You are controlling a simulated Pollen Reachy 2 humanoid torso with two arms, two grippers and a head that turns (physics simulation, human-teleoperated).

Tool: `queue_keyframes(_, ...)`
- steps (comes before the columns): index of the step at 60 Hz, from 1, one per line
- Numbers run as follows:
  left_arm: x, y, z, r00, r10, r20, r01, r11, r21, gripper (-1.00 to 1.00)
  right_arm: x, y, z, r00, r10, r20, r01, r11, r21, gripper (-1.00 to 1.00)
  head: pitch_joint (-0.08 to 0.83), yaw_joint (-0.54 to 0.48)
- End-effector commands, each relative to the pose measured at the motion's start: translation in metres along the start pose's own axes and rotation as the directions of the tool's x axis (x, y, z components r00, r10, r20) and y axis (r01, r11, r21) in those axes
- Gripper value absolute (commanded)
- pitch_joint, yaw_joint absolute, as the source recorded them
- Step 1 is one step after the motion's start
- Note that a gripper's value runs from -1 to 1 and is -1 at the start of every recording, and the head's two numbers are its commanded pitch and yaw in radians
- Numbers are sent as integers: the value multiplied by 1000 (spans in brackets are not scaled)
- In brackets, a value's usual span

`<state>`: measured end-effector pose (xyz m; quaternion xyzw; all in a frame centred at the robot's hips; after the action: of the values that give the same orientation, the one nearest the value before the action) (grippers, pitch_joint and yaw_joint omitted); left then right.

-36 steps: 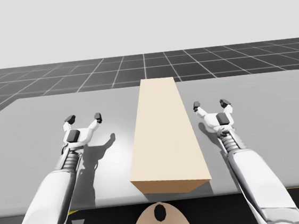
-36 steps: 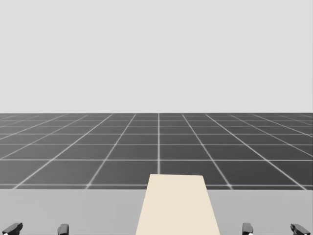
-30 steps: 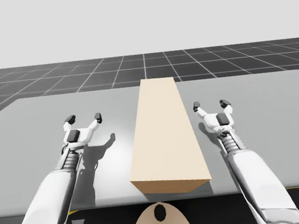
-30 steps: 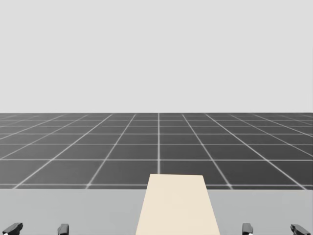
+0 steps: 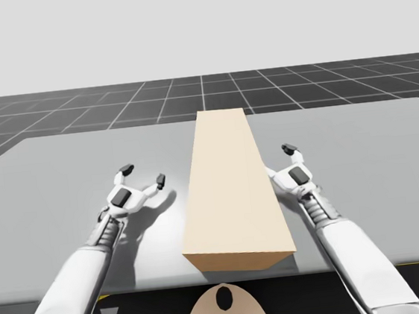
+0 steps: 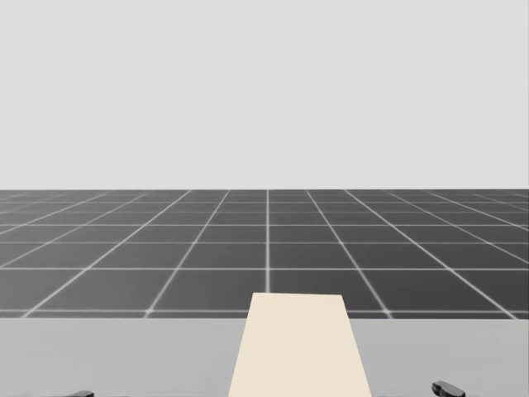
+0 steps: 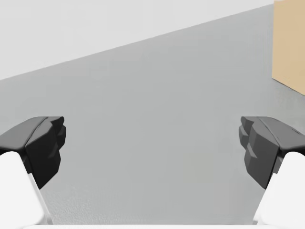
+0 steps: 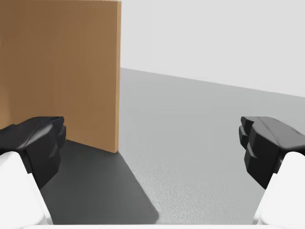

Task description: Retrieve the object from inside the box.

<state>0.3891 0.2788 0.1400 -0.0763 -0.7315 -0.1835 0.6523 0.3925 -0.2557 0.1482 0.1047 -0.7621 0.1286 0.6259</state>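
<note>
A long tan box (image 5: 231, 185) lies, open on its right side, along the middle of the grey table (image 5: 53, 166); nothing inside it can be seen. My left gripper (image 5: 143, 174) hovers open to the left of the box, angled toward it, a short gap away. My right gripper (image 5: 279, 159) is open at the box's open right side, its inner finger reaching in under the top's edge. In the left wrist view the open gripper (image 7: 152, 148) has bare table between its fingers and the box's corner (image 7: 289, 43) ahead to one side. In the right wrist view the box wall (image 8: 59, 71) stands just ahead of one finger (image 8: 40, 143) of the gripper (image 8: 152, 148).
In the head view the box's far end (image 6: 297, 343) reaches near the table's back edge, with a dark gridded floor (image 6: 264, 248) beyond. Bare table lies on both sides of the box.
Both arms have swung inward toward the box, each gripper turning to face it. The right gripper now sits at the box's open side. The box has not moved.
</note>
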Motion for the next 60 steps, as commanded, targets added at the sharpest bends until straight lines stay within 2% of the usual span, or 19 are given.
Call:
queue_keyframes(1,-1,-20,8,999,-43,19,46,979,-197,-1000,-2,15,6,999,-17,33,10,981,191,-1000,-1,9)
queue_keyframes(11,3,-30,17,997,-24,72,47,942,-333,-1000,0,29,12,997,-13,74,-13,942,335,-1000,-1,8)
queue_keyframes(17,4,-34,21,996,-16,86,48,920,-389,-1000,2,44,20,996,-47,75,9,894,448,-1000,-2,7)
queue_keyframes(23,4,-36,21,996,-24,85,56,916,-398,-1000,2,57,23,995,-56,85,7,872,490,-1000,-1,5)
queue_keyframes(25,3,-36,21,996,-26,85,58,916,-398,-1000,2,60,23,995,-79,59,36,848,529,-1000,-2,5)
queue_keyframes(26,3,-37,21,996,-27,85,58,915,-399,-1000,2,65,25,992,-113,62,66,856,512,-1000,-1,5)
queue_keyframes(27,3,-37,21,996,-27,85,59,915,-400,-1000,2,68,25,990,-128,59,79,851,519,-1000,-1,6)
queue_keyframes(31,3,-38,21,996,-28,85,60,913,-404,-1000,0,74,27,992,-110,64,56,828,559,-1000,0,2)
queue_keyframes(35,2,-38,21,996,-31,83,63,912,-406,-1000,-4,79,27,991,-119,68,57,812,581,-1000,1,2)
queue_keyframes(37,2,-38,21,996,-33,82,64,911,-408,-1000,-8,80,27,991,-115,67,52,800,598,-1000,1,2)
queue_keyframes(43,1,-39,21,996,-42,80,71,909,-410,-1000,-20,82,25,992,-125,30,80,782,618,-1000,6,-1)
queue_keyframes(46,0,-40,21,996,-48,79,76,909,-409,-1000,-27,83,22,993,-113,36,65,771,634,-1000,10,-4)
queue_keyframes(48,0,-40,21,996,-49,78,77,909,-409,-1000,-29,83,21,992,-124,24,81,770,633,-1000,11,-5)
queue_keyframes(50,0,-40,21,996,-53,78,80,909,-408,-1000,-32,84,20,992,-125,30,76,758,648,-1000,15,-8)
queue_keyframes(56,0,-40,21,995,-58,79,85,909,-409,-1000,-41,83,17,992,-121,41,64,746,663,-1000,19,-7)
queue_keyframes(57,0,-40,20,995,-59,79,86,909,-408,-1000,-43,82,17,991,-125,42,64,736,674,-1000,21,-7)
queue_keyframes(60,0,-41,20,995,-63,78,90,909,-407,-1000,-45,80,16,989,-139,39,76,731,679,-1000,22,-8)
